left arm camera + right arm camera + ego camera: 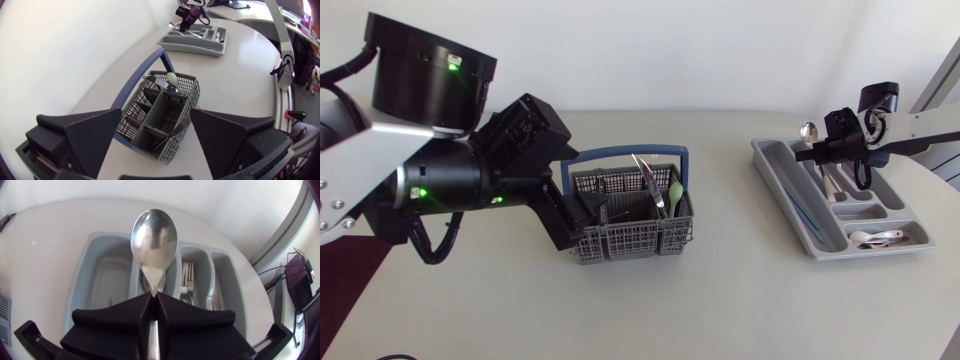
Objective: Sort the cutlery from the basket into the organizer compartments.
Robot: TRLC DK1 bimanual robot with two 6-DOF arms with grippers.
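White table (720, 300): basket (630, 240) just ahead of spread left jaws; right jaws clamp spoon (154, 235) over organizer (782, 190).

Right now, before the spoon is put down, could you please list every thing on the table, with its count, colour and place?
table: one, white, under everything
basket: one, grey with a blue handle, middle of the table
green spoon: one, pale green, standing in the basket
metal piece: one seen, silver, leaning beside the green spoon
organizer: one, grey, right side of the table
forks: count unclear, silver, in one organizer compartment
white cutlery: count unclear, in the organizer's short end compartment
metal spoon: one, silver, held above the organizer
left gripper: black, open, at the basket
right gripper: black, shut on the metal spoon
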